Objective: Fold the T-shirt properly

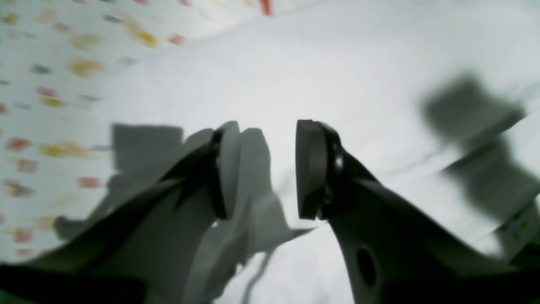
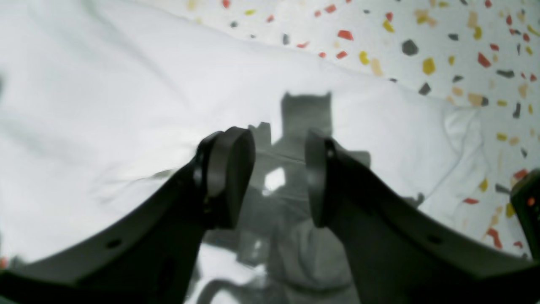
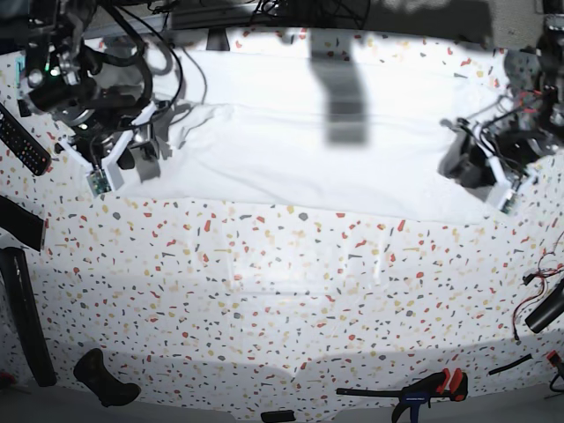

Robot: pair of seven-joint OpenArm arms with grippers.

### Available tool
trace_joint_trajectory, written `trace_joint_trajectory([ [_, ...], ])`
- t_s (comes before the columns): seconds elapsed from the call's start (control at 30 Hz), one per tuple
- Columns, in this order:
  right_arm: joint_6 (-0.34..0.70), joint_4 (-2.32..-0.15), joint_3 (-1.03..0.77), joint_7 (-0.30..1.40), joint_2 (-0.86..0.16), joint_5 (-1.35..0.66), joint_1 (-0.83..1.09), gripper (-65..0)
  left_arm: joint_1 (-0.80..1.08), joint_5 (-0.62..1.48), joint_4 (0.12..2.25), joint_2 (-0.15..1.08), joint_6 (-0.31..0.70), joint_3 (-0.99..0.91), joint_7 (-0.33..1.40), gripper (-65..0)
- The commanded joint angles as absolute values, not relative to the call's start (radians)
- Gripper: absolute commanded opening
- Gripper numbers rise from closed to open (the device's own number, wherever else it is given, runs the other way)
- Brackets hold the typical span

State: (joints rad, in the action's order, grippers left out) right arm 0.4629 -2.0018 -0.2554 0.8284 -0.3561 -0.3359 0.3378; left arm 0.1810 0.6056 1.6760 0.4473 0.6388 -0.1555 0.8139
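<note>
T-shirt: large plain white T-shirt (image 3: 317,150), spread across the far half of the terrazzo-speckled tabletop (image 3: 264,291), reaching from one arm to the other
near hem: runs fairly straight left to right; one end is bunched into a small rumple by the right arm
handling: judged thin, soft and light; will sag, drape and wrinkle when lifted, and may slide on the smooth top
where to grip: judged best at the two outer edges or corners, pinching a small fold of cloth, both arms together to keep it flat
left claw: left claw (image 1: 261,169) stands parted, nothing between the pads, white cloth just below
right claw: right claw (image 2: 278,177) stands parted, empty, over shaded cloth near the rumpled edge
writing: none readable; shirt has no print
blur: left wrist view is soft
</note>
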Motion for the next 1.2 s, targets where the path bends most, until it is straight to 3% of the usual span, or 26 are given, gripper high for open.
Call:
trace_joint_trajectory([
  [0.0, 0.460, -1.990, -0.261, 0.800, -0.355, -0.316, 0.333, -40.0, 0.182, 0.608, 1.688, 0.437, 0.640, -0.161, 0.790, -43.3],
  [0.2, 0.466, -1.798, -0.260, 0.743, -0.319, -0.259, 0.332, -40.0, 0.208, 0.459, 1.662, 0.335, 0.640, -0.161, 0.785, -43.3],
  [0.53, 0.511, -1.555, -0.260, 0.704, -0.319, -0.238, 0.197, -40.0, 0.146, 0.360, 1.302, 0.332, 0.639, -0.160, 0.679, -43.3],
  [0.77, 0.525, -1.363, -0.254, 0.704, -0.313, -0.243, 0.030, -40.0, 0.043, 0.258, 1.174, 0.334, 0.635, -0.160, 0.614, -43.3],
  [1.07, 0.523, -1.246, -0.033, 0.716, -0.310, -0.242, -0.063, -40.0, -0.086, 0.210, 1.123, 0.416, 0.595, -0.160, 0.608, -43.3],
  [1.17, 0.524, -1.251, -0.005, 0.726, -0.310, -0.242, -0.087, -40.0, -0.117, 0.293, 1.127, 0.459, 0.590, -0.160, 0.636, -43.2],
])
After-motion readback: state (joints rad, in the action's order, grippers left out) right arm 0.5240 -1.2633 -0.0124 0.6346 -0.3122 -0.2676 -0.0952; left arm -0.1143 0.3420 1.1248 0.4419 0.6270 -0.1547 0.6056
